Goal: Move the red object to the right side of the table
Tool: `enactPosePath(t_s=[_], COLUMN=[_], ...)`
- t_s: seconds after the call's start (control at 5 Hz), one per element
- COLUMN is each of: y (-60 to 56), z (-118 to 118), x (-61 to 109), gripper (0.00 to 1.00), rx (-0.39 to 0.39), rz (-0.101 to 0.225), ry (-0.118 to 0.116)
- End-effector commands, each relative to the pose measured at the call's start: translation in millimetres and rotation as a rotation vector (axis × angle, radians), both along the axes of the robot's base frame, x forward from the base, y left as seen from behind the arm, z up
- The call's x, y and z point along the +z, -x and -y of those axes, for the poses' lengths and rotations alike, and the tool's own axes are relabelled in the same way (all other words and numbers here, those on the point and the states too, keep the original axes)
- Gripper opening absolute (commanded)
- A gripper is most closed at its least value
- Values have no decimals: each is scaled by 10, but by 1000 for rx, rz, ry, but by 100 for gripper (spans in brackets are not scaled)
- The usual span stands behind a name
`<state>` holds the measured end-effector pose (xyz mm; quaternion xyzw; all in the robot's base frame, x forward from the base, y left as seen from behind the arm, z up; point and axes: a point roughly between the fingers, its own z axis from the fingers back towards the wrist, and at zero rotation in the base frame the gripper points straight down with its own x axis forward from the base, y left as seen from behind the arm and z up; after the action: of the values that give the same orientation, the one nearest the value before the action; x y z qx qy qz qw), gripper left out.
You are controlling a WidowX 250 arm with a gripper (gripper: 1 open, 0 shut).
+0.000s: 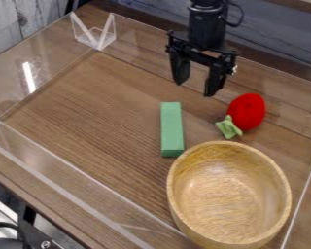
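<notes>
Hanging wide open, pincer (200,78) seemingly empty, near red object (247,110)

**Even light, low resolution**

Scene is bright, diffuse lighting, no hard shadows. Soft shadow under the gripper (202,85) on the table (93,107). White glare streaks on the clear acrylic walls (28,73), mostly left side. Small frame, fine detail soft; wooden bowl (229,195) grain and the red object (247,110) edges slightly blurred.

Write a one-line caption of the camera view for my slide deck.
Open gripper hangs above the table, up-left of the red object; green block and wooden bowl nearby.
</notes>
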<state>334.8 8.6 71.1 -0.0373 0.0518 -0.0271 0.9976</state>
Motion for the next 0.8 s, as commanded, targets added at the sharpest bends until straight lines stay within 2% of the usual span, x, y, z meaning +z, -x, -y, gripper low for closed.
enactPosePath(t_s=[0.0, 0.2, 0.4, 0.6], y=[-30, 15, 27, 28], z=[-129, -287, -465, -513], x=[201, 261, 362, 431], gripper=[100, 100, 100, 100], rx=[10, 35, 27, 0], rz=[52, 53, 74, 81], ry=[-6, -9, -14, -12])
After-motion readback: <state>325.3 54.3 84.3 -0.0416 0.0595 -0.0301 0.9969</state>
